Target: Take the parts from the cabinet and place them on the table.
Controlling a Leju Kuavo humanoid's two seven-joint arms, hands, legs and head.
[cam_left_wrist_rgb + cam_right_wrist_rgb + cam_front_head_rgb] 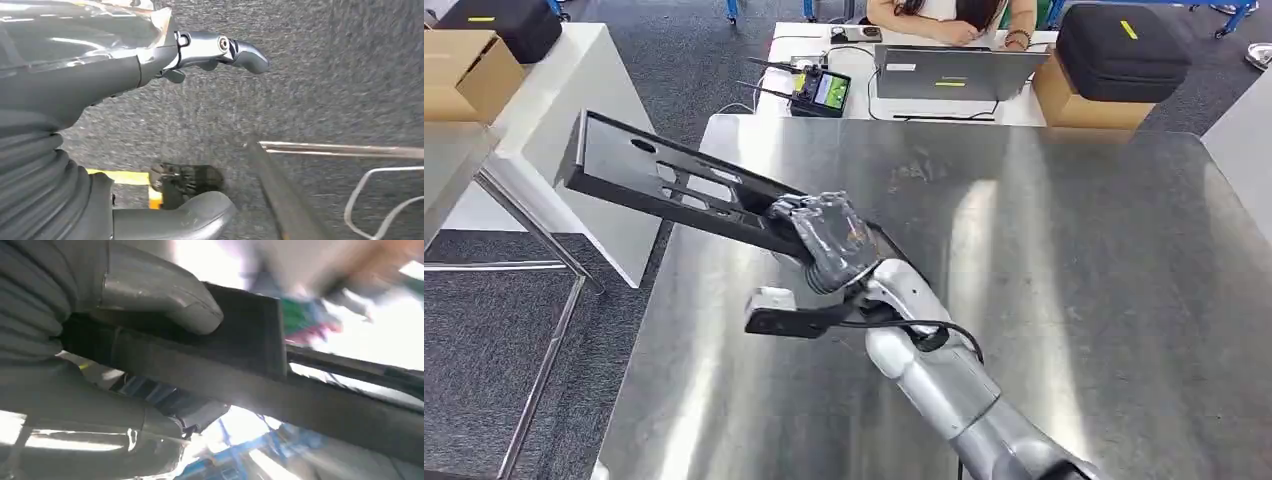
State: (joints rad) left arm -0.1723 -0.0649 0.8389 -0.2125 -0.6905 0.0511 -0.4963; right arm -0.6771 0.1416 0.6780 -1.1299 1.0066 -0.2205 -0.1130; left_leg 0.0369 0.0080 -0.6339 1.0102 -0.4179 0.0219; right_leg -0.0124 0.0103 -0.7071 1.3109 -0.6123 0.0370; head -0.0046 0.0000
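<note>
Right hand [829, 238] clamps a flat, slotted black metal part [664, 180] above the brushed steel table [1074, 300].

Silver right arm [944, 385]; black cable; dark grey fingers [824, 225].

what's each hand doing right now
Left hand: holds nothing, fingers apart, hanging over the floor.
Right hand: grips the black metal part above the steel table.

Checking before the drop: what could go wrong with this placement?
1. The right robot hand grips the black part at one end only; the long free end could lever it loose.
2. That free end hangs past the table edge, over the floor; released here, it may tip off.
3. The right wrist view is blurred, so grip is hard to confirm.
</note>
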